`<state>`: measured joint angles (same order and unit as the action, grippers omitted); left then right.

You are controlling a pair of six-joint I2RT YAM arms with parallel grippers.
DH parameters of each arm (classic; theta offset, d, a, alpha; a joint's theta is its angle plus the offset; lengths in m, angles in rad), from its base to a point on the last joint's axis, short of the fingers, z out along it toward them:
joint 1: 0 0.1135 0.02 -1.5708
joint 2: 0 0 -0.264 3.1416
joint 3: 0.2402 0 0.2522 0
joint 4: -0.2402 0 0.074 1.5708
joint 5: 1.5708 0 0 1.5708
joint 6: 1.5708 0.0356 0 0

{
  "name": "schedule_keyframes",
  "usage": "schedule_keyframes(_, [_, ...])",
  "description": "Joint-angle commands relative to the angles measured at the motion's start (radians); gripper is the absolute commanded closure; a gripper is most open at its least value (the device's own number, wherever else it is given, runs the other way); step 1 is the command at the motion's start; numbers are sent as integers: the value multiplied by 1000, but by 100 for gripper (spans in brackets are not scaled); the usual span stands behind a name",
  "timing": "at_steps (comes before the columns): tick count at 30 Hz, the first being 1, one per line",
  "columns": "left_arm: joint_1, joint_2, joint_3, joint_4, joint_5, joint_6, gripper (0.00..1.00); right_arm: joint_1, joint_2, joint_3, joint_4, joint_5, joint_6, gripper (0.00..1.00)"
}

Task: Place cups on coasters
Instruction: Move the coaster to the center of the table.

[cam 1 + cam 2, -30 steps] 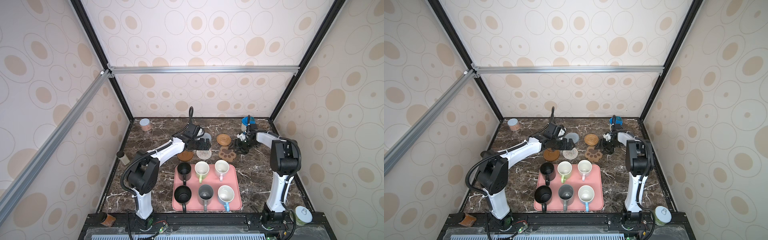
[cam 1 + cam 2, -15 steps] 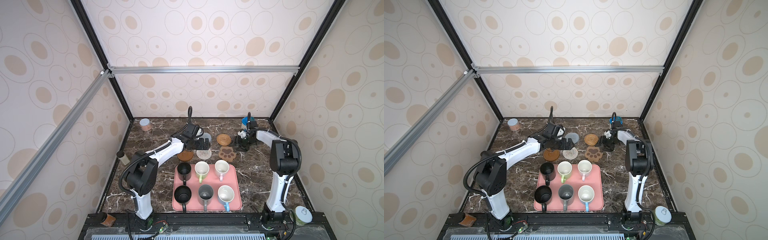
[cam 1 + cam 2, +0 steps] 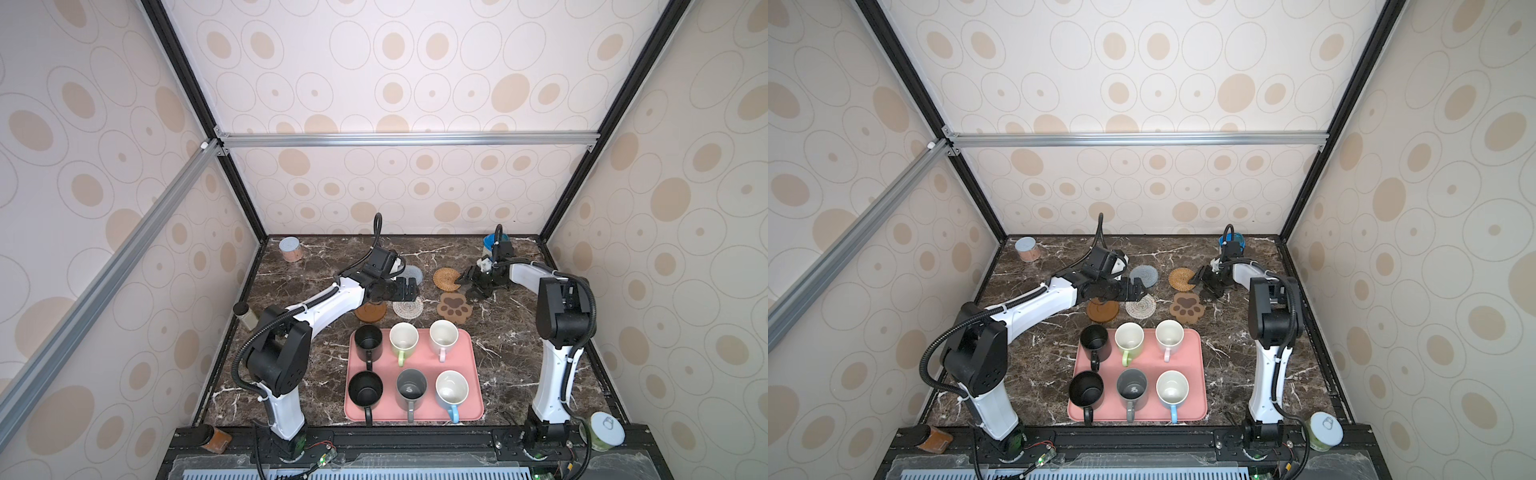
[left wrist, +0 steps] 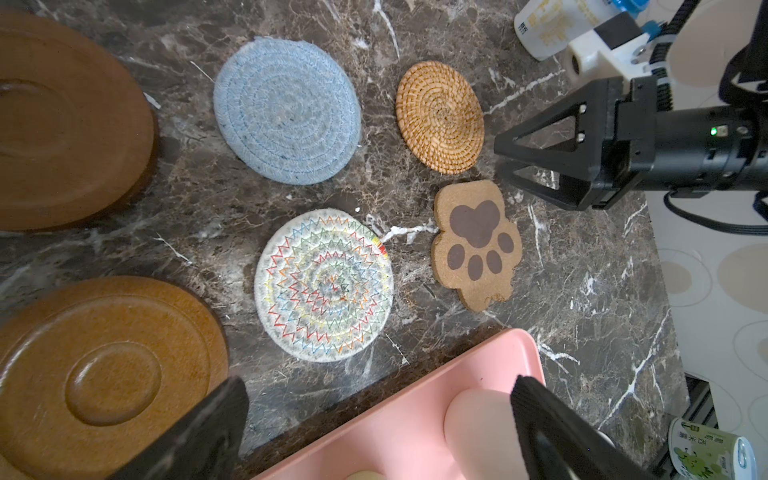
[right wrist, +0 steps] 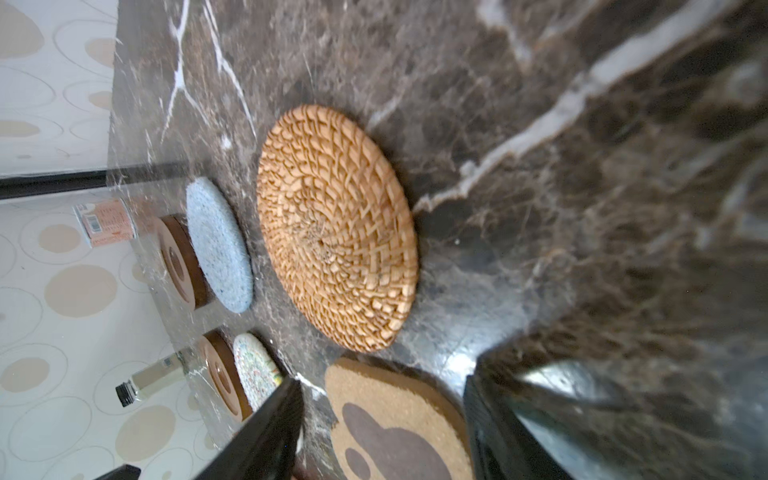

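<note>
Several cups stand on the pink tray (image 3: 473,374): two black (image 3: 368,343), pale green (image 3: 403,337), pale pink (image 3: 443,334), grey (image 3: 410,388) and light blue (image 3: 451,388). The coasters lie bare behind it: brown disc (image 3: 371,312), whitish woven (image 3: 408,308), paw (image 3: 454,307), orange rattan (image 3: 446,277), blue-grey (image 3: 414,274). A second brown disc (image 4: 62,124) shows in the left wrist view. My left gripper (image 3: 409,289) hangs open above the woven coaster, empty. My right gripper (image 3: 464,282) is open and empty, low beside the rattan coaster (image 5: 336,228).
A pinkish can (image 3: 289,249) stands at the back left, and a white tub with blue lid (image 3: 490,242) behind my right arm. A small bottle (image 3: 246,316) sits at the left edge. A green can (image 3: 604,430) rests off the table, front right.
My right gripper has shifted a little to the left, toward the rattan coaster. The left arm has hardly moved. The cups stay in place.
</note>
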<state>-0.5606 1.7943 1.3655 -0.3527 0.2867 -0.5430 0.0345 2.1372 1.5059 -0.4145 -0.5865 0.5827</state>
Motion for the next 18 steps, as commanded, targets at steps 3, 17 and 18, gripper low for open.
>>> schedule_keyframes(3, [12, -26, 3, 1, -6, -2, 0, 8, 30, -37, 84, -16, 107, 36])
schedule_keyframes(17, [14, -31, 2, -12, -15, 2, 0, 19, 44, -80, 190, -8, 217, 36])
schedule_keyframes(18, [14, -33, 1, -11, -15, 1, 0, 18, 45, -78, 192, -6, 219, 36])
